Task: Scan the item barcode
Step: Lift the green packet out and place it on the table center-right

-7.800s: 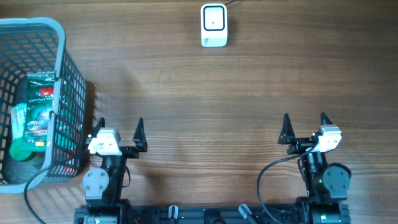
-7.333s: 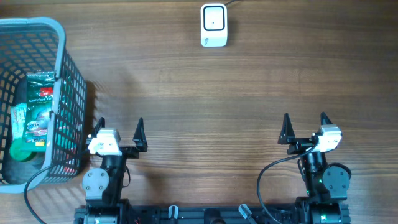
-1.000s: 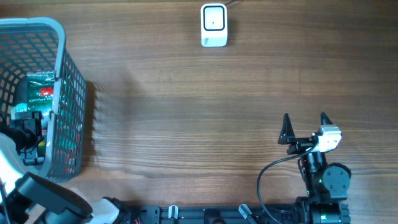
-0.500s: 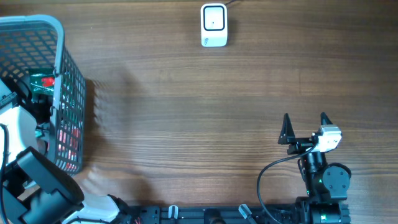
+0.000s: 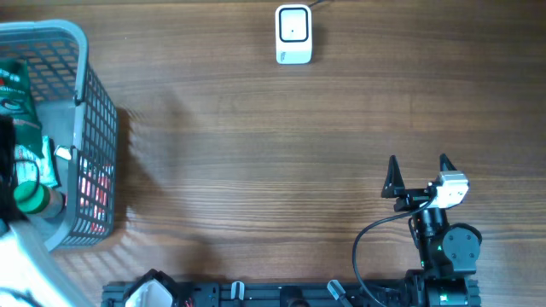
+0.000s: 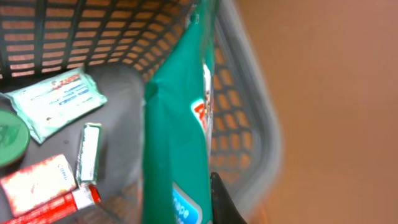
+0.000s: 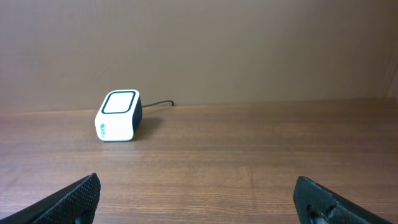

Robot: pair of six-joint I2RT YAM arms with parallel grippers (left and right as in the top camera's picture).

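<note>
In the left wrist view my left gripper point(image 6: 181, 193) is shut on a green pack point(image 6: 177, 137), which stands on edge above the floor of the grey basket point(image 6: 239, 99). One black finger point(image 6: 222, 200) shows on the pack's right face; the other is hidden behind it. No barcode shows. From overhead the green pack point(image 5: 21, 128) is at the far left, inside the basket point(image 5: 81, 51). The white scanner point(image 5: 293, 34) stands at the table's far middle, also seen as the scanner point(image 7: 119, 116) ahead of my right gripper point(image 7: 202, 205), which is open and holds nothing.
On the basket floor lie a white-green wipes pack point(image 6: 56, 102), a green lid point(image 6: 9, 137), a small gum pack point(image 6: 89, 152) and a red-white box point(image 6: 43, 186). My right gripper point(image 5: 418, 175) rests near the front right. The scanner's cable runs off the far edge.
My left gripper has shut on the green pack and raised it from the basket floor, moving towards the basket's far end. The right arm has not moved.
</note>
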